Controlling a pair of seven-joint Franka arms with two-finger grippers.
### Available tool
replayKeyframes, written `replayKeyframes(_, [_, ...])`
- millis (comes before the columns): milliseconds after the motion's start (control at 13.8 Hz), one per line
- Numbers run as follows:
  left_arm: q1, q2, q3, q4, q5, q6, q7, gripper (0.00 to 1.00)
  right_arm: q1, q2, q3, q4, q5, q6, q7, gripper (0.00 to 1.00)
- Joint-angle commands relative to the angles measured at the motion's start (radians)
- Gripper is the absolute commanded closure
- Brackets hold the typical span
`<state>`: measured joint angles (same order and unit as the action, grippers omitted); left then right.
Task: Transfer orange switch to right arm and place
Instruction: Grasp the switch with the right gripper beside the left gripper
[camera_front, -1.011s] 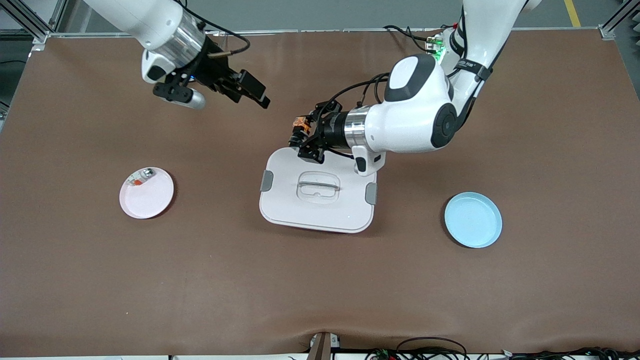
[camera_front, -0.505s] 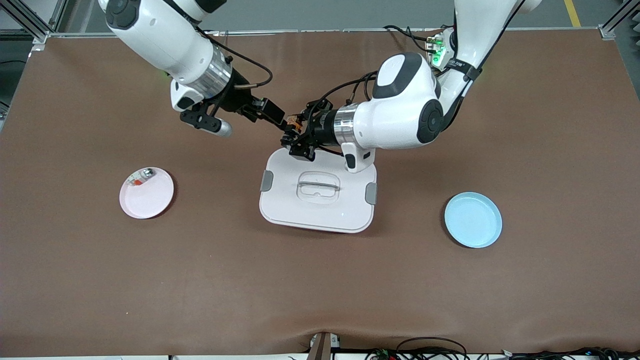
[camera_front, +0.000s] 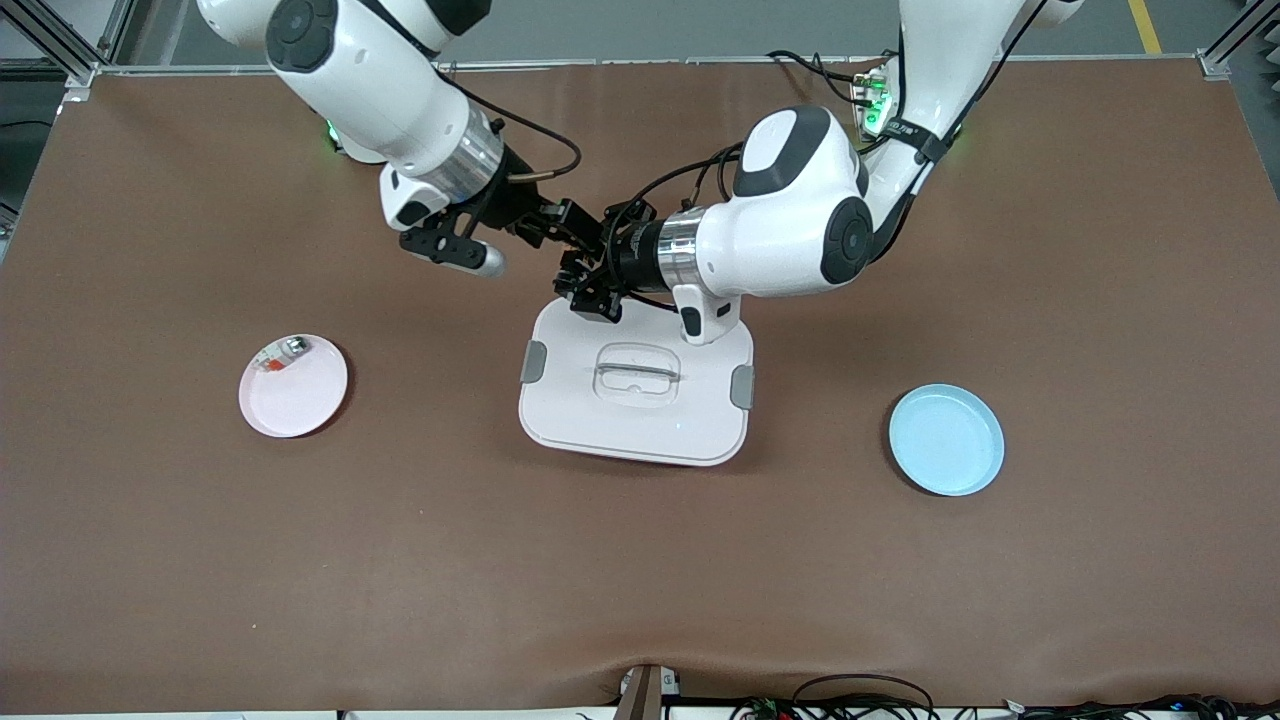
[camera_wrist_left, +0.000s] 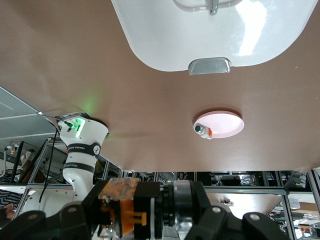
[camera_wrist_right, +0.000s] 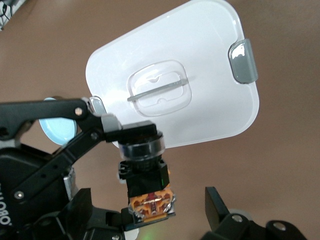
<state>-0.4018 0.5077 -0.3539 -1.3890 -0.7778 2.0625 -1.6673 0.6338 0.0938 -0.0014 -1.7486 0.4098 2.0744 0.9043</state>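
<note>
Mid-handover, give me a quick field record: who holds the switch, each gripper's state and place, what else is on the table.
switch holder: left gripper, shut on the orange switch
right gripper: open, fingers either side of the switch, not clamped
location: both over the table just past the white lidded box, on its robot-base side
pink plate: toward right arm's end, holds a small silver-and-red piece
blue plate: toward left arm's end
</note>
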Motion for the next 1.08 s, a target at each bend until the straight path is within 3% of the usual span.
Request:
replayKeyframes(0, [-0.017,0.012,0.01,0.027,-0.015,0.013,-0.017,1.0,0.021,0.033,-0.012,0.023,0.015,-0.002,0.002,0.0])
replayKeyframes(289, [-0.017,0.017,0.012,0.025,-0.014,0.013,-0.015,1.0,0.021,0.037,-0.014,0.021,0.015,-0.005,0.001,0.0])
replayKeyframes(361, [-0.019,0.018,0.012,0.025,-0.014,0.013,-0.015,1.0,0.021,0.037,-0.012,0.021,0.015,-0.007,0.001,0.07])
replayKeyframes(650, [-0.022,0.018,0.013,0.025,-0.012,0.015,-0.015,1.0,0.02,0.037,-0.014,0.021,0.015,-0.01,-0.004,0.89])
replayKeyframes(722, [-0.022,0.018,0.013,0.027,-0.012,0.015,-0.015,1.0,0.02,0.037,-0.012,0.023,0.015,-0.01,-0.004,1.0])
replayKeyframes(1011, [-0.022,0.018,0.013,0.027,-0.012,0.015,-0.015,1.0,0.018,0.037,-0.014,0.026,0.015,-0.011,-0.004,1.0])
